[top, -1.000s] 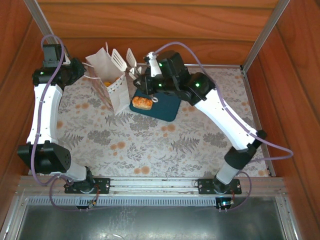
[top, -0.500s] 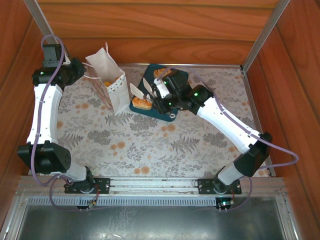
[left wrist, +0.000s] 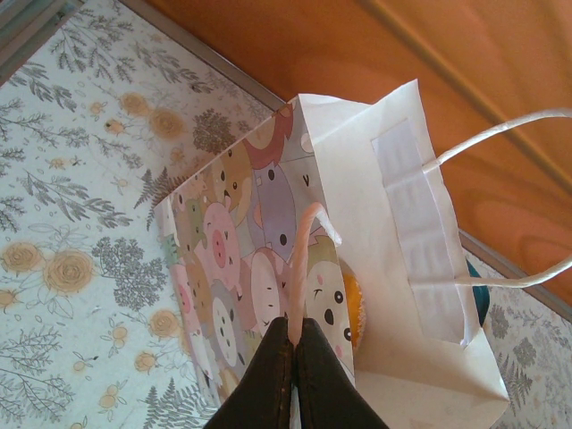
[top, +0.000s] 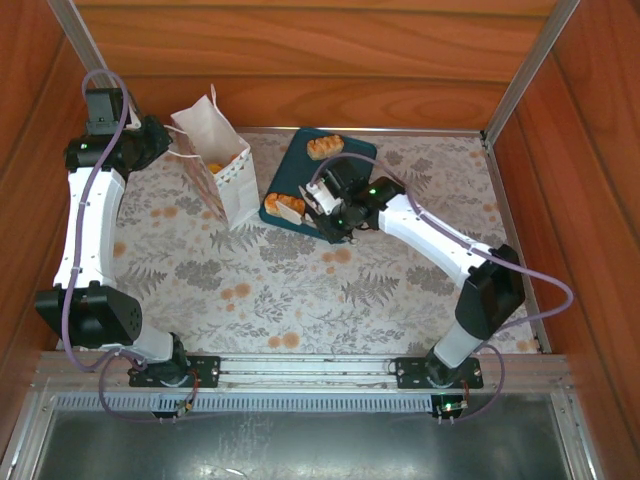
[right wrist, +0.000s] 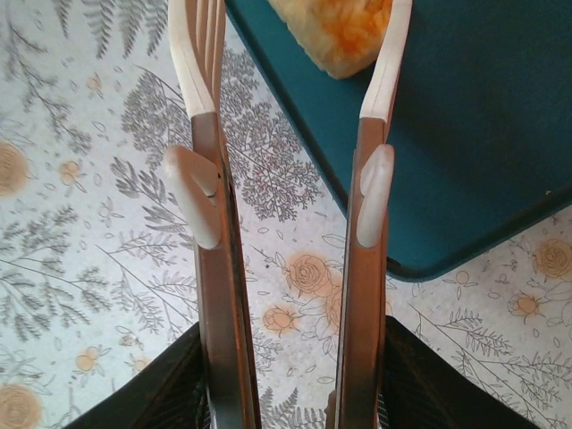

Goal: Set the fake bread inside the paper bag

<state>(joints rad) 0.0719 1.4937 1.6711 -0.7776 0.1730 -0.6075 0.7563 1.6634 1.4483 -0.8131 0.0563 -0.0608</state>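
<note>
The white paper bag [top: 222, 170] stands upright at the back left, printed with cartoon animals on its outside [left wrist: 259, 241]. My left gripper [left wrist: 296, 338] is shut on one of its thin loop handles, holding the mouth open. An orange piece of fake bread [left wrist: 356, 311] lies inside the bag. My right gripper [top: 301, 203] is open, low over the near left corner of the teal tray [top: 345, 175]. A golden loaf [top: 282, 207] sits there, partly between the fingertips [right wrist: 192, 54] in the right wrist view [right wrist: 344, 31]. Another loaf [top: 325, 146] lies at the tray's far end.
The floral tablecloth [top: 300, 290] covers the table, with wooden walls close on the left, back and right. The bag's second handle [left wrist: 500, 134] sticks out toward the back wall. The tray's near edge [right wrist: 447, 259] runs beside my right finger.
My right arm has swung from the bag's rim back to the tray and come down, its open fingers now at the loaf on the near left corner. The left arm has stayed still.
</note>
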